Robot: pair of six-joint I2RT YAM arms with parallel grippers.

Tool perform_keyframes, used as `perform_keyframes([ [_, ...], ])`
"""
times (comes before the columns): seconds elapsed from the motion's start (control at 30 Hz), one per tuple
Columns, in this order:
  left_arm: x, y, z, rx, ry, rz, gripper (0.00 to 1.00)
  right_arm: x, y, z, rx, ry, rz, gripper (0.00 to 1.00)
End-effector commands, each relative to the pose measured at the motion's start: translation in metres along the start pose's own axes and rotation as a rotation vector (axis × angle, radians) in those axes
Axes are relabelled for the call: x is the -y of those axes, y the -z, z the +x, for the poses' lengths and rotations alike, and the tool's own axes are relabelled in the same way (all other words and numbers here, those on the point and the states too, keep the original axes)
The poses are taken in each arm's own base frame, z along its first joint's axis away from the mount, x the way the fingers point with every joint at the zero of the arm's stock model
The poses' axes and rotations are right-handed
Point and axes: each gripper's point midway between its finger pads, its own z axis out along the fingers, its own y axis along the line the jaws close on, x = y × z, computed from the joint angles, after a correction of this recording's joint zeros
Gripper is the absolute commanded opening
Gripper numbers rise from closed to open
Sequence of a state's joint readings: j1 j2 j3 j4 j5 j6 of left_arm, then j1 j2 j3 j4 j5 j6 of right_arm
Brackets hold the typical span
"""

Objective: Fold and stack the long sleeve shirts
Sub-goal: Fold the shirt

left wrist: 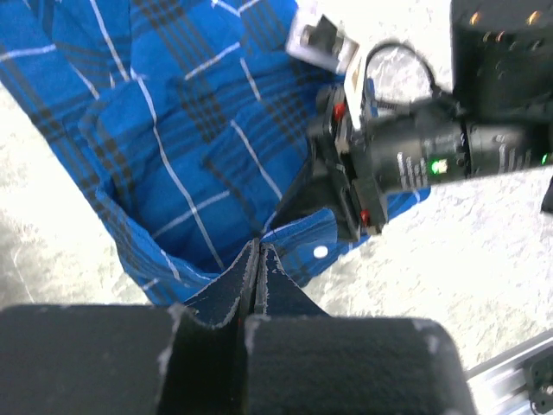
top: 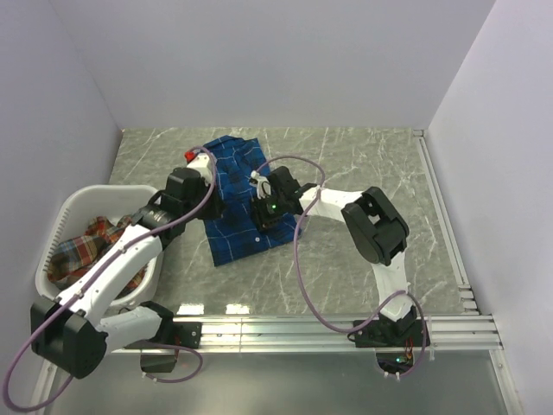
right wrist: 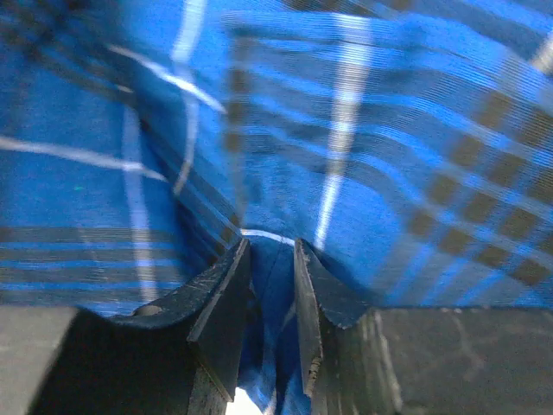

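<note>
A royal blue plaid long sleeve shirt point(top: 242, 226) lies partly folded on the marble table. My left gripper point(top: 201, 161) is at its far left edge. In the left wrist view it point(left wrist: 257, 247) is shut, with the shirt's hem point(left wrist: 298, 232) drawn up to its tips. My right gripper point(top: 259, 185) presses down on the shirt's middle. Its jaws point(right wrist: 270, 247) stand close together with a fold of the blue cloth point(right wrist: 371, 130) pinched between them. A red-orange plaid shirt point(top: 86, 251) lies crumpled in the laundry basket.
The white plastic basket point(top: 66, 207) stands at the table's left edge beside the left arm. The right arm's wrist point(left wrist: 415, 164) reaches over the shirt close to my left gripper. Metal rails point(top: 346, 327) run along the near edge.
</note>
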State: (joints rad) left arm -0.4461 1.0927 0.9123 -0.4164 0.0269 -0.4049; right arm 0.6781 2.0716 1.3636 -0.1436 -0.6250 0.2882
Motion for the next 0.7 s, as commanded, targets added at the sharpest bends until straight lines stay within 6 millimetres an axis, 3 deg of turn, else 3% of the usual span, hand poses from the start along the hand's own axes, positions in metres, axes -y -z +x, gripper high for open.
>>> perform_keyframes([
  [0.0,0.006,-0.004,-0.024,0.038,-0.007,-0.009,0.0,-0.008,0.013,-0.026,0.047,0.041,0.015,0.35],
  [0.17,-0.009,-0.033,-0.025,0.017,0.017,-0.101,0.0,-0.021,0.051,-0.06,0.184,0.113,0.107,0.39],
  [0.23,-0.013,-0.042,-0.031,0.027,0.02,-0.132,0.0,-0.016,0.072,-0.074,0.25,0.125,0.195,0.41],
  [0.3,-0.022,-0.056,-0.038,0.032,0.02,-0.194,0.0,0.001,0.091,-0.081,0.296,0.077,0.28,0.43],
  [0.4,-0.035,-0.078,-0.043,0.021,0.023,-0.261,0.0,0.023,0.118,-0.086,0.359,-0.015,0.308,0.43],
  [0.43,-0.04,-0.09,-0.036,-0.008,0.02,-0.283,0.01,0.029,0.123,-0.079,0.361,-0.049,0.298,0.43],
  [0.5,-0.042,-0.1,-0.044,0.0,0.021,-0.299,0.02,0.04,0.13,-0.078,0.387,-0.108,0.281,0.43],
  [0.53,-0.045,-0.111,-0.037,-0.025,0.013,-0.312,0.03,0.055,0.136,-0.072,0.384,-0.148,0.279,0.43],
  [0.6,-0.046,-0.121,-0.042,-0.012,0.013,-0.316,0.05,0.063,0.137,-0.07,0.393,-0.175,0.254,0.43],
  [0.67,-0.049,-0.136,-0.036,-0.039,0.0,-0.325,0.08,0.073,0.132,-0.063,0.372,-0.204,0.216,0.43],
])
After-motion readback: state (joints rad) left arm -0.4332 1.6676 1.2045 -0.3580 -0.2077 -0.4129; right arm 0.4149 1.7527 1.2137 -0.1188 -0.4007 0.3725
